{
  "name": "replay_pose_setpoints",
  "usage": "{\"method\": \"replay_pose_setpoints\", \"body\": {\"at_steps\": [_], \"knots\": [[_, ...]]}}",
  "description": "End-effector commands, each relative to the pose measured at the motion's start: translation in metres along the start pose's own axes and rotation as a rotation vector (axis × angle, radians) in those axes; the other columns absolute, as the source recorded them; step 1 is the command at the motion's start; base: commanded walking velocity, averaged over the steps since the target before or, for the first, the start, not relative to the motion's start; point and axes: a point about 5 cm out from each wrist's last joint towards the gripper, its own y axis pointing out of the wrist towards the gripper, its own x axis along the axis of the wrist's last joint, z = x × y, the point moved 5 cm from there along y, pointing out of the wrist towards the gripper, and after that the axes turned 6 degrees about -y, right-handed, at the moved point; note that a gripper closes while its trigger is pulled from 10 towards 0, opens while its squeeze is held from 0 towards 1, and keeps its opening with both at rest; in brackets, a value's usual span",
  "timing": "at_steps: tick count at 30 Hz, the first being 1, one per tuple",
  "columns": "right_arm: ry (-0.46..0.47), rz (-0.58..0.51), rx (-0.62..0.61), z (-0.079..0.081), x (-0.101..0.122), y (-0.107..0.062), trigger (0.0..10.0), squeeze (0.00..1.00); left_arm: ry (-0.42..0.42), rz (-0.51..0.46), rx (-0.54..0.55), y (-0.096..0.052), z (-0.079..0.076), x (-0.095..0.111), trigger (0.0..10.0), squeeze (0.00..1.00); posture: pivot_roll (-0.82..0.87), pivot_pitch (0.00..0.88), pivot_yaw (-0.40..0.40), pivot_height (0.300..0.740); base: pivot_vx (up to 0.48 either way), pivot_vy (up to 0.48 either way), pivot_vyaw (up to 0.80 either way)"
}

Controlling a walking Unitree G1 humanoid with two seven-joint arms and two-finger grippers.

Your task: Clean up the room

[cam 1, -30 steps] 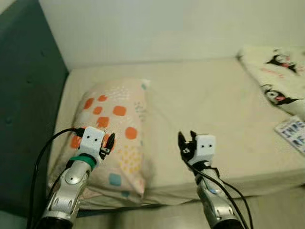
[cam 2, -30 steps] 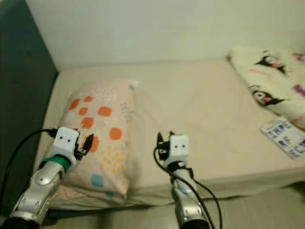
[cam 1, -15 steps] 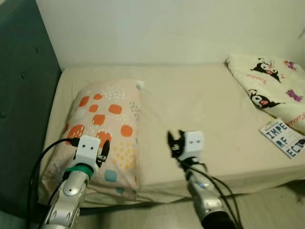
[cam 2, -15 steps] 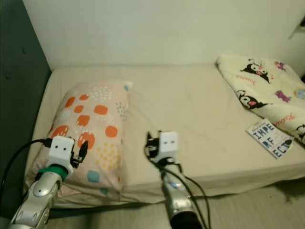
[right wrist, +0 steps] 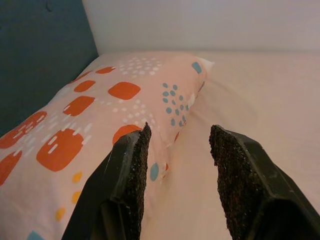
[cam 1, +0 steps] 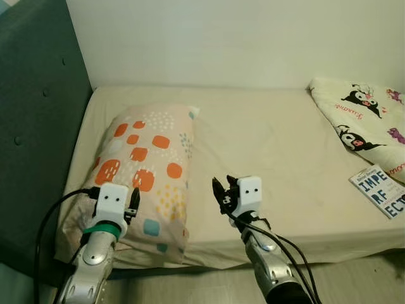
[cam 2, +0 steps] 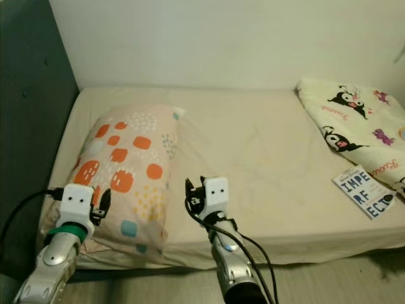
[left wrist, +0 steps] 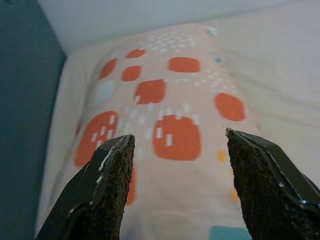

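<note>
I stand at the bed (cam 1: 266,136) with both arms raised over its near edge. My left gripper (cam 1: 133,204) hangs just above the near end of the spotted pillow (cam 1: 145,171), fingers spread and holding nothing. My right gripper (cam 1: 223,195) hovers over bare sheet just beside the pillow, also released and empty. I judge I am between pickups. A book (cam 1: 380,192) lies near the patterned blanket (cam 1: 367,117), well apart to my right; reaching it calls for a turn that way.
</note>
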Motion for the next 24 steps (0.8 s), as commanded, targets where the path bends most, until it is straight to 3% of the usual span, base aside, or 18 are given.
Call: {"method": "replay_pose_setpoints", "body": {"at_steps": [1,6,7,8,12,16,20,24], "knots": [[0.004,0.002,0.007,0.004,0.001,0.001,10.0,0.0,0.0,0.006,0.004,-0.001,0.001,-0.002,10.0,0.0,0.2,0.046,-0.049,0.736,0.0,0.0,0.0],[-0.004,0.0,0.026,0.008,0.0,-0.001,10.0,0.0,-0.015,-0.002,0.019,0.0,0.005,0.0,10.0,0.0,0.2,0.054,-0.047,0.736,0.0,0.0,0.0],[-0.008,0.008,0.021,0.007,-0.003,-0.004,10.0,0.0,-0.008,0.006,0.016,0.0,0.005,-0.003,10.0,0.0,0.19,0.047,-0.037,0.736,0.0,0.0,0.0],[0.0,0.006,-0.011,-0.002,-0.006,-0.008,10.0,0.0,0.02,0.012,-0.038,-0.002,-0.006,-0.004,10.0,0.0,0.18,0.02,0.002,0.736,0.0,0.0,0.0],[-0.004,0.015,-0.048,-0.01,-0.009,-0.009,10.0,0.0,0.038,0.021,-0.065,-0.001,-0.011,-0.006,10.0,0.0,0.18,0.025,0.008,0.736,0.0,0.0,0.0],[0.033,0.0,-0.062,-0.008,-0.003,-0.003,10.0,0.0,0.053,-0.005,-0.06,0.005,-0.006,0.003,10.0,0.0,0.19,0.022,0.012,0.736,0.0,0.0,0.0],[-0.003,0.005,-0.022,-0.001,-0.004,-0.003,10.0,0.0,0.039,0.001,-0.044,0.005,-0.001,0.002,10.0,0.0,0.19,0.017,0.008,0.736,0.0,0.0,0.0],[0.0,0.024,-0.038,-0.008,-0.007,-0.004,10.0,0.0,0.051,0.02,-0.038,0.001,-0.001,-0.003,10.0,0.0,0.2,0.025,0.005,0.736,0.0,0.0,0.0]]}}
